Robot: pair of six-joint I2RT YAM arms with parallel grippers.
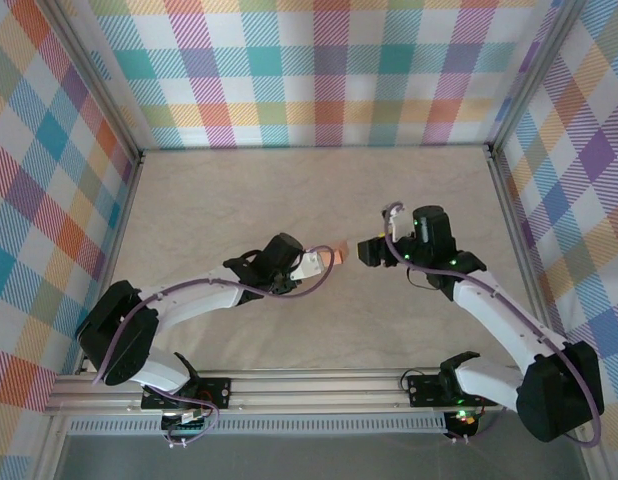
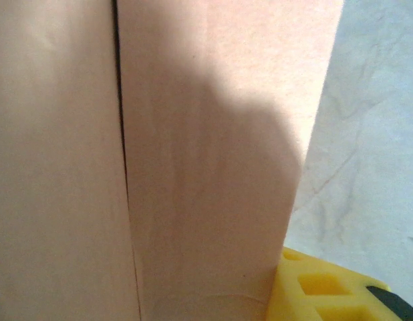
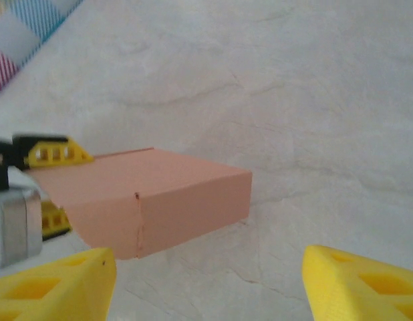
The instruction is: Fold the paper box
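Paper box [image 1: 335, 257] over the middle of the table [image 1: 289, 190], formed into a flat rectangular pack. One end is pinched between the fingers of the left gripper [image 1: 311, 264]. Right gripper [image 1: 366, 251] faces the free end, jaws wide, not touching.

Judged: thin card, very light, stiff only along its creases. Faces likely dent under a hard squeeze; smooth surface may slip. Best hold: across the flat faces near a corner, light pressure

Matt card, yellow plastic, dull pale table
The paper box [image 3: 166, 200] is smooth, matt salmon card; the right gripper [image 3: 210, 284] has matt yellow plastic fingers [image 3: 56, 284]; the table [image 3: 300, 93] surface looks pale, faintly creased, without gloss.
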